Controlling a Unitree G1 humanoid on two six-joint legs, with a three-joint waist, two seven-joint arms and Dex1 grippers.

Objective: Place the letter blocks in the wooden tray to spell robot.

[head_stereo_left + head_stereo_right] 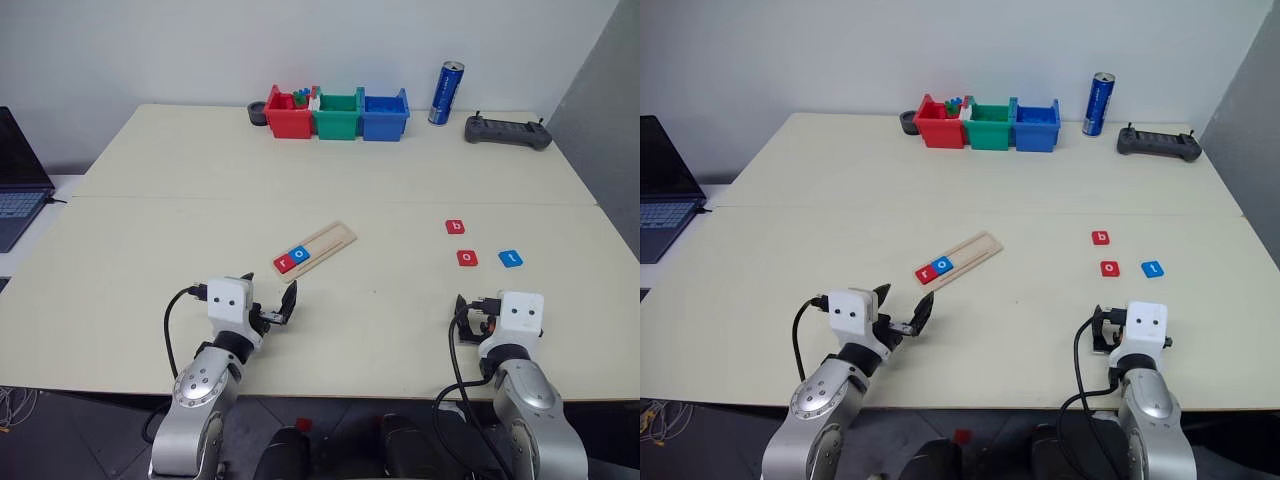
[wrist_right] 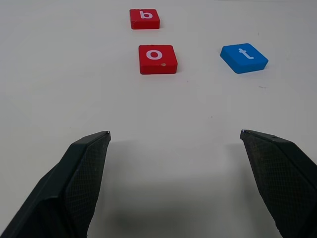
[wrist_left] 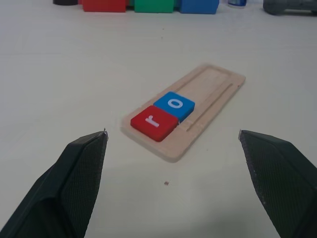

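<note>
Ahead of the right gripper (image 2: pixel 174 186), whose fingers are standing wide apart and empty, the red b block (image 2: pixel 144 19) is lying beyond the red o (image 2: pixel 157 59). The wooden tray (image 1: pixel 335 238), holding r and o, is slanting before the left gripper (image 3: pixel 173 188), likewise spread.

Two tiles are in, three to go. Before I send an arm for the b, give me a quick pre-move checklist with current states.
1. Pale wooden tray holds the red r tile and blue o tile side by side at its near end: ok.
2. Tray space beyond the o is free: ok.
3. Red b tile lies flat on the table, letter up, apart from its neighbours: ok.
4. Red o tile and blue t tile lie loose, clear of the b: ok.
5. Right gripper open, holding nothing: ok.
6. Left gripper open, short of the tray: ok.
</note>
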